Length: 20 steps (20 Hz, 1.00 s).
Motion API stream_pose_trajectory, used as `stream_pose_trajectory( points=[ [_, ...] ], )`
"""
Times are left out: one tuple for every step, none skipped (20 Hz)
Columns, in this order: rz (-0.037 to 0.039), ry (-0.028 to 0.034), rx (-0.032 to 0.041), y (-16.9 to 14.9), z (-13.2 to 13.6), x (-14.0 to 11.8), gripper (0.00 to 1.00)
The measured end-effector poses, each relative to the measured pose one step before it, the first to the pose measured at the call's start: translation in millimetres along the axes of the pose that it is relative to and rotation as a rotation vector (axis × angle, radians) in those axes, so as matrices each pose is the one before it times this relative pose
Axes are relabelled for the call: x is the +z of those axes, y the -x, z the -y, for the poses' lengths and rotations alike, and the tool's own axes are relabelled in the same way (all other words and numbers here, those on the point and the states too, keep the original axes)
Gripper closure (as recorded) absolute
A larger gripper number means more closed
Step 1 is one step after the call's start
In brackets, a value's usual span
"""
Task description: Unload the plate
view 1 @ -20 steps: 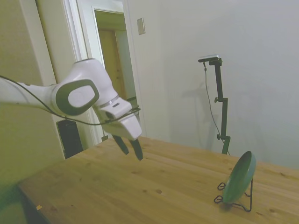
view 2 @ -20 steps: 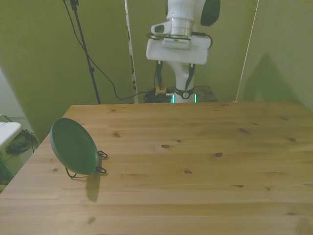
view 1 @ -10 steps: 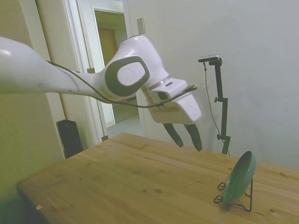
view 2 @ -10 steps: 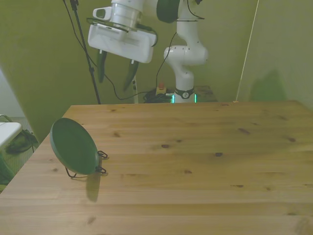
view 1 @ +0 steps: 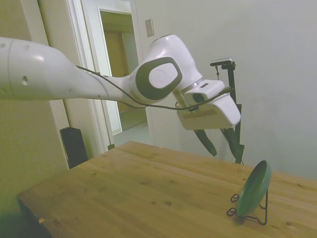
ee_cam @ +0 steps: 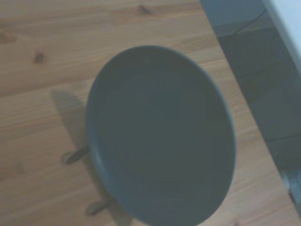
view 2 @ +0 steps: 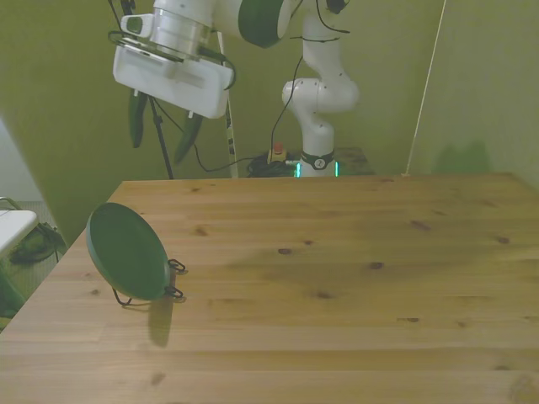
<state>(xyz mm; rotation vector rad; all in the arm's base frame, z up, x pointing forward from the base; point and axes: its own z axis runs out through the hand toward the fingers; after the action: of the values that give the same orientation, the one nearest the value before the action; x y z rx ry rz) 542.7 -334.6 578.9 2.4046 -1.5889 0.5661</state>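
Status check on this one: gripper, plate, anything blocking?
Gripper open, empty, in the air above and behind the plate. Plate on edge, leaning in its wire stand, untouched. Nothing between them.

Wooden table with visible knots; thin black wire stand positioned near one table edge.

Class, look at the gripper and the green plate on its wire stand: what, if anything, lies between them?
Nothing: the side view shows only open air between the open gripper and the plate, propped on edge in its wire stand.
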Motion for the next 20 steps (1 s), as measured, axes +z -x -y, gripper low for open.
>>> stream_pose_trajectory(
  points=[
    [0.00549,0.00047,-0.01005,-9.74,1.92,5.23,0.0],
    [0.00721,-0.0046,-0.00994,-9.43,2.1,5.66,0.0],
    [0.00768,-0.0044,-0.00923,-8.17,2.49,6.41,0.0],
    [0.00921,-0.00293,-0.01145,-6.94,1.98,7.89,0.0],
    [0.00789,-0.00554,-0.01267,-6.02,1.57,7.07,0.0],
    [0.00855,0.00037,-0.01385,-5.02,0.92,6.97,0.0],
    [0.00785,-0.00193,-0.01297,-3.75,0.4,5.6,0.0],
    [0.00549,0.00132,-0.01012,-3.03,-0.01,4.16,0.0],
    [0.003,0.00589,-0.00685,-2.6,-0.46,3.33,0.0],
    [-0.00069,0.00546,-0.00284,-2.88,-0.98,3.28,0.0],
    [-0.00208,0.00434,-0.00113,-2.74,-0.67,3.33,0.0],
    [-0.00054,0.00558,-0.00148,-2.86,-1.18,4.8,0.0],
    [0.00038,0.00615,-0.0017,-2.97,-1.72,5.52,0.0],
    [0.00144,0.00575,-0.00021,-3.07,-2.05,6.27,0.0],
    [0.00234,0.00384,-0.00006,-2.45,-1.4,6.0,0.0],
    [0.0046,0.00101,-0.00111,-1.73,-0.91,5.86,0.0],
    [0.0057,-0.00064,-0.00245,-0.34,0.22,4.9,0.0],
    [0.00725,-0.00407,-0.00115,0.14,0.55,4.24,0.0],
    [0.00935,-0.00724,-0.00137,0.46,0.82,3.31,0.0],
    [0.01275,-0.00642,-0.00329,0.62,1.34,2.05,0.0]
  ],
)
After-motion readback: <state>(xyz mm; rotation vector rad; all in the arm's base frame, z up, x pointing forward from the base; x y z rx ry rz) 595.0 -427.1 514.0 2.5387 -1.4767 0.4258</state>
